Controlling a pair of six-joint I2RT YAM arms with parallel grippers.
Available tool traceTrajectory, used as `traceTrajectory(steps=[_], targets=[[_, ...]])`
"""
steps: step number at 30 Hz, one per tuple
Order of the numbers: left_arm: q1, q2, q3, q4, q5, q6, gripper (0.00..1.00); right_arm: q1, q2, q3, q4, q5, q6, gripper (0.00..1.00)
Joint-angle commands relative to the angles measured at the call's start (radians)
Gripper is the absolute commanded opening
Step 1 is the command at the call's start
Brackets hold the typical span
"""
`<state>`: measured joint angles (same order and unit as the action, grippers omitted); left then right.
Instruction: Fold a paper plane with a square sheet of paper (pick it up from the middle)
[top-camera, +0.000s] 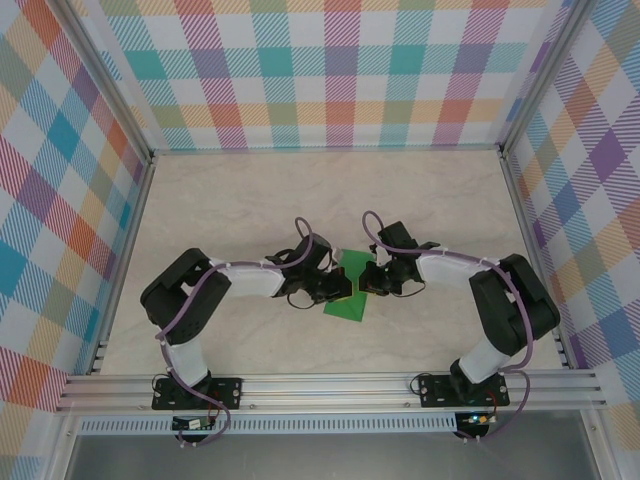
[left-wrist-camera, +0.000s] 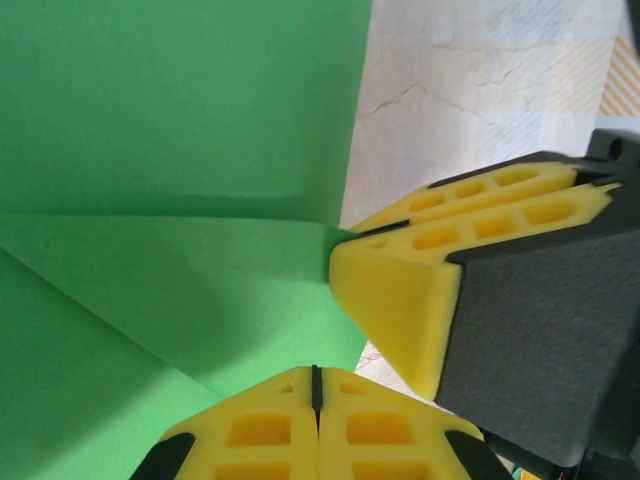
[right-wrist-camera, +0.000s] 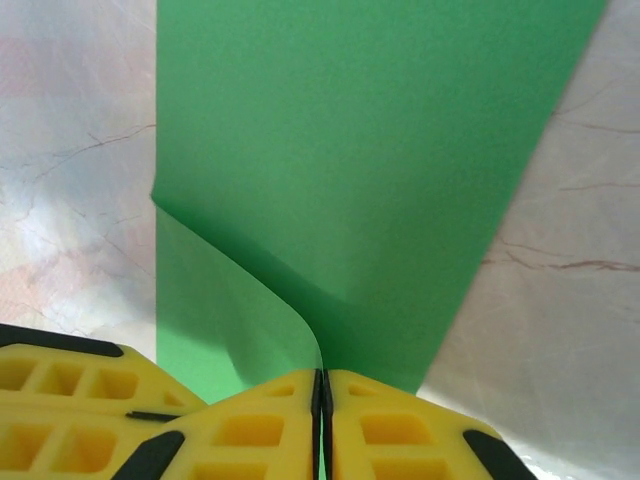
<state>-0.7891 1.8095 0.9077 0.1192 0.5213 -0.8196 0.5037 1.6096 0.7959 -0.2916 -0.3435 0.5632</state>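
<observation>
Marbled desk bears a thin green paper sheet. Right gripper pinches it, left gripper closed; best keep edges aligned.

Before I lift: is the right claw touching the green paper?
Touching. The right wrist view shows the green paper pinched between the shut fingers of the right claw.

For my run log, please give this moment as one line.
green paper sheet: creased, on table | left gripper: shut | right gripper: shut on its lifted edge
</observation>
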Motion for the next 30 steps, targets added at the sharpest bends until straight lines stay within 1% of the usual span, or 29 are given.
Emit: traceTrajectory(steps=[1, 16, 30], targets=[[-0.011, 0.037, 0.016, 0.022, 0.013, -0.005, 0.02, -0.004, 0.019, 0.028, -0.005, 0.016, -0.029, 0.1], [-0.011, 0.049, 0.028, 0.006, -0.054, 0.019, 0.02, -0.004, 0.032, 0.037, -0.014, 0.041, -0.06, 0.09], [-0.011, 0.093, 0.028, -0.021, -0.062, 0.017, 0.01, -0.004, 0.045, 0.048, -0.026, 0.037, -0.072, 0.09]])
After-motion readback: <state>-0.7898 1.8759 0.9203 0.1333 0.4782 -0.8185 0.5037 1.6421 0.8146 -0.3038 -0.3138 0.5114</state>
